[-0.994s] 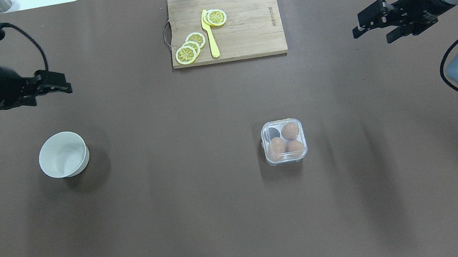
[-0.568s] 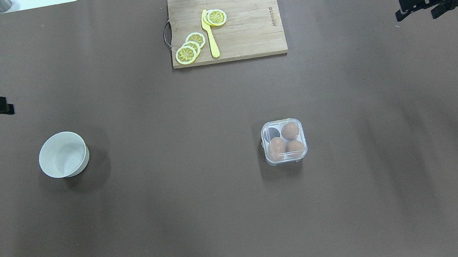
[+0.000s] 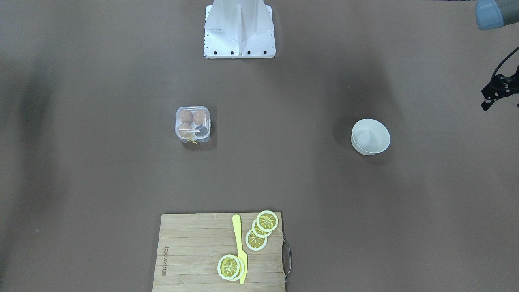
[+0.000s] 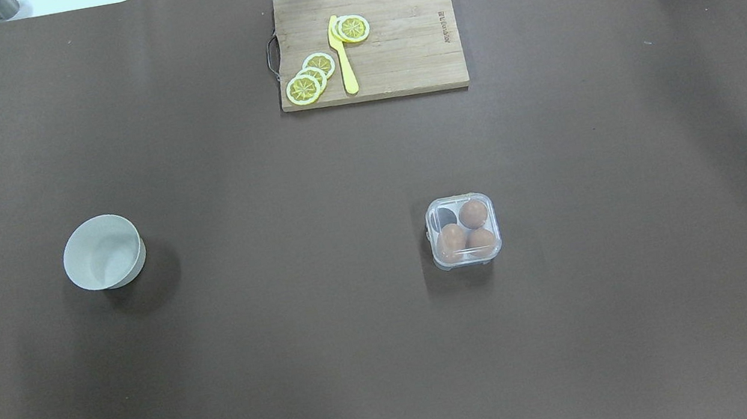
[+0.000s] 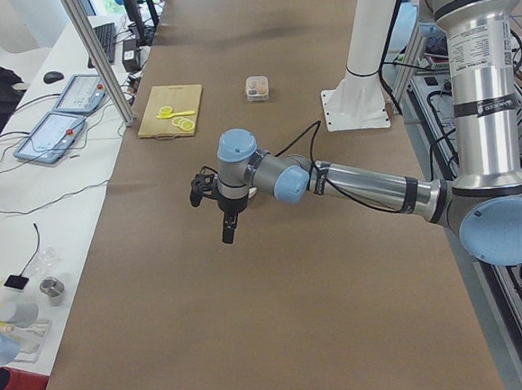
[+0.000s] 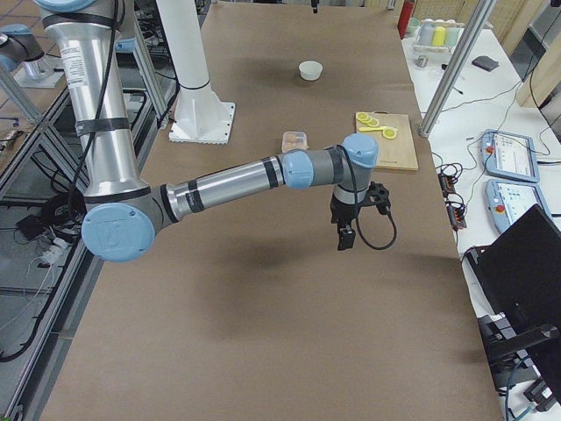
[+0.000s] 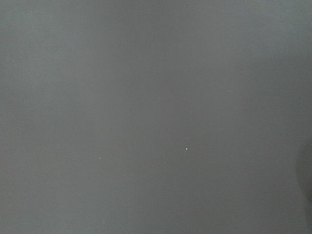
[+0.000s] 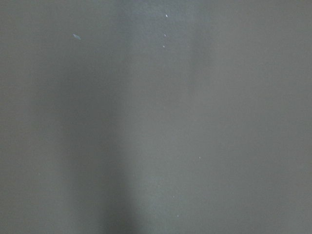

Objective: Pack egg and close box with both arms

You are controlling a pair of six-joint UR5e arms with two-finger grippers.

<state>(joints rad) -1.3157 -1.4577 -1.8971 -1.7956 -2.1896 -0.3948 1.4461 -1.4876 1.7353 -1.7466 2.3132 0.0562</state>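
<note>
**STATUS.** Small square clear-plastic egg box (image 4: 467,263) sits on the brown tabletop (image 4: 292,359), right of centre in the overhead view and well apart from the round white bowl (image 4: 96,252). Three smooth orange-brown eggs (image 4: 472,213) fill three cells. The 4th cell reads dark, contents not discernible. Clear lid appears down over the cells; latch state can't be confirmed. Thin yellow string (image 3: 191,140) hangs at the box wall facing the wooden cutting board (image 3: 194,243). Bowl looks empty.

**TOOLS.** Left tool (image 5: 229,235) hangs over bare tabletop toward the robot's left end, pointing down, nothing seen in it. Apart or together: apart. Right tool (image 6: 343,240) hangs likewise toward the opposite end, seen in a side view only: apart. Both wrist cams show plain tabletop, no fingers in frame.

**STEP.** Judged: pack + close are done. Both arms are at stand-off, well apart from the box.

**NEXT.** Prob. no further grasp req'd. If the lid proves unseated, one tool steadies the box wall. The other presses the lid edge straight down with light force, clear of the string.
</note>
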